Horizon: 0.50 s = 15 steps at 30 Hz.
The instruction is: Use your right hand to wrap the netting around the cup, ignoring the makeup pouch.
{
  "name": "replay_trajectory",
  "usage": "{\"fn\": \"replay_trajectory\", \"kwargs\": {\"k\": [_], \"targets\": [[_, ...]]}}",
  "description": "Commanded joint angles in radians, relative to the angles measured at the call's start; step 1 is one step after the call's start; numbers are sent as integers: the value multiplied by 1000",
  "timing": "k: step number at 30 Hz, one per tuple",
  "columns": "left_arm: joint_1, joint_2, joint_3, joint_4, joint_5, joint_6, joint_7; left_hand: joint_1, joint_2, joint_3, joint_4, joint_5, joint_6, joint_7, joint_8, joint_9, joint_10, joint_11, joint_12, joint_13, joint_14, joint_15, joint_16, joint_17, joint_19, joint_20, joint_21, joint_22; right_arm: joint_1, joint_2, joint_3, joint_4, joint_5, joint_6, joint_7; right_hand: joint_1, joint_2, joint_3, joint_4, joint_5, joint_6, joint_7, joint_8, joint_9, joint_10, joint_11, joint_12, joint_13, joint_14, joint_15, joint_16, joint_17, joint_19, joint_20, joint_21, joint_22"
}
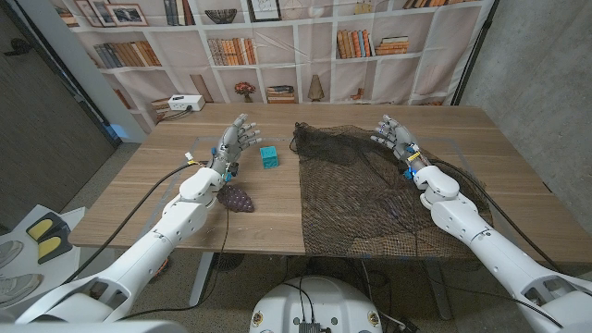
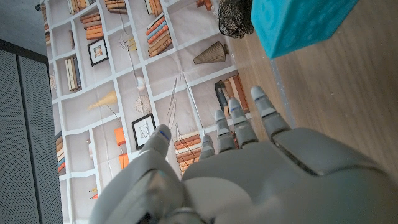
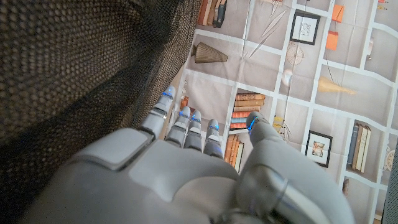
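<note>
I read the task as not yet started. The netting lies spread on the wooden table, a dark mesh sheet covering the right half of the surface and hanging over the near edge. The cup, a small teal object, stands bare on the wood just beside the netting's left border, at roughly 9 o'clock from the mesh centre. No mesh covers it.

My right hand holds nothing; its fingers are spread and raised over the far right part of the netting, at about 1 o'clock from the mesh centre. In the right wrist view the right hand shows extended fingers with the netting alongside, not gripped. Whether the hand touches the mesh I cannot tell.

My left hand is likewise empty with fingers apart, near the cup at its 9 o'clock. The left wrist view shows the left hand open and the cup ahead of the fingertips, apart from them.

The makeup pouch, a small dark purple item, lies at 7 o'clock from the cup and is to be left alone.

Remaining, in my judgement: grasp a netting edge with the right hand, draw it over to the cup, and wrap the cup.
</note>
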State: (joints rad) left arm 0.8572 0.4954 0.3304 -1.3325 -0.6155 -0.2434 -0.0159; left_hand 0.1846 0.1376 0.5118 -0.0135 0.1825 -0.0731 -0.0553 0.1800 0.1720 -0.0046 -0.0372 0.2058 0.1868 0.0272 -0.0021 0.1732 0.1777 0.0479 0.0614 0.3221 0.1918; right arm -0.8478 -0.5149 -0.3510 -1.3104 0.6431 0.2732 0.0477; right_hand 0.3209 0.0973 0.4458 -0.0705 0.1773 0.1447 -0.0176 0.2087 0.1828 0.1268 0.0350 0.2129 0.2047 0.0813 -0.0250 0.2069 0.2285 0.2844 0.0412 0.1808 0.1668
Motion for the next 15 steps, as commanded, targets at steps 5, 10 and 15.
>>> {"fn": "replay_trajectory", "kwargs": {"k": [5,10,15], "targets": [[27,-81,-112,-4,71,56,-103,-8,20,14,19,10,-52,36,-11,-1,-123,-5,-31,-9,-163,-12,-7,-3,-86,-80,-48,-4,-9,46,57,8,-78,-1,59,10,11,-5,-15,3,-33,16,-19,0,-20,-2,-14,-6,-22,0,-12,-17,-6,-24,6,4],[47,-99,-140,-25,95,75,-82,-4,-11,6,4,2,-51,20,-3,-1,-111,5,-16,-8,-145,17,6,-7,-70,1,-49,-4,-9,30,40,-42,-172,-28,2,31,6,-6,-46,0,-27,9,-15,1,-24,19,-18,-9,-36,75,-14,-32,-42,52,2,6],[78,-101,-160,-79,155,100,-4,3,-7,12,-4,-2,21,-30,18,2,-62,48,4,-5,-113,54,13,-5,-71,51,-55,2,4,14,16,-76,-261,-46,-40,37,10,-6,-53,1,-11,-9,-9,2,-21,30,-16,-8,-31,86,-10,-33,-50,78,5,8]]}}
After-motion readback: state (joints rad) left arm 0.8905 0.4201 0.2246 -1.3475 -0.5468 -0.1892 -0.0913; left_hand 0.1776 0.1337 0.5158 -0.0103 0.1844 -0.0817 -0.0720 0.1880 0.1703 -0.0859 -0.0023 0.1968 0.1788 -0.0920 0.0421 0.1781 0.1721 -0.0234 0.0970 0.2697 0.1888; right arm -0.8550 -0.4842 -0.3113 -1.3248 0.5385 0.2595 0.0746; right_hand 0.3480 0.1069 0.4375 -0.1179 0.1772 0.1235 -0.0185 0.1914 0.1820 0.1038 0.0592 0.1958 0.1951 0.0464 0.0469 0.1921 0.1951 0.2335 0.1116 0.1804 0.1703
